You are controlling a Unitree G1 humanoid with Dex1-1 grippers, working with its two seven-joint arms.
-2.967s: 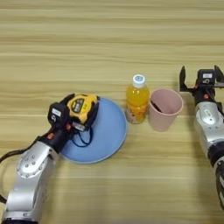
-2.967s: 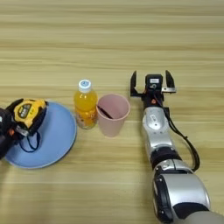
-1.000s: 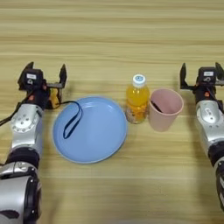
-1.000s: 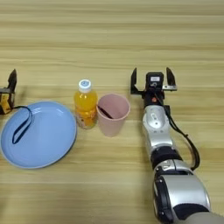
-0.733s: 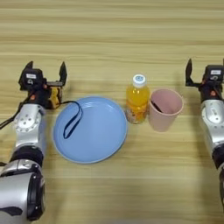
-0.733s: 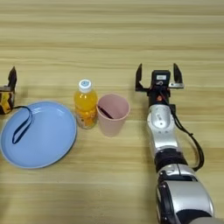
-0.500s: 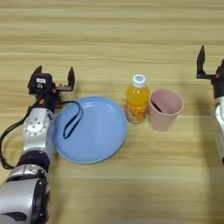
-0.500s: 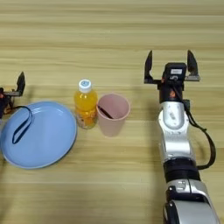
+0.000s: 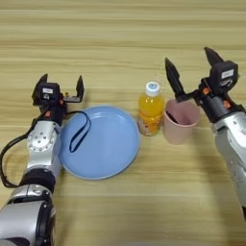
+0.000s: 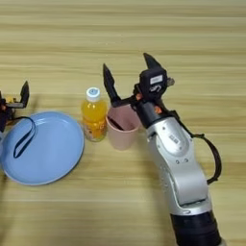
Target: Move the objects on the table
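Now the right gripper (image 9: 192, 67) hangs wide open just above the pink plastic cup (image 9: 180, 121), holding nothing. At the cup's 9 o'clock, touching it, stands the small orange juice bottle with a white cap (image 9: 151, 109). The round blue plate (image 9: 101, 142) lies near the bottle's 8 o'clock on the light wooden desk (image 9: 120, 43), with a black wrist loop (image 9: 79, 133) on it. The left gripper (image 9: 60, 88) sits open and empty at the plate's 10 o'clock edge.
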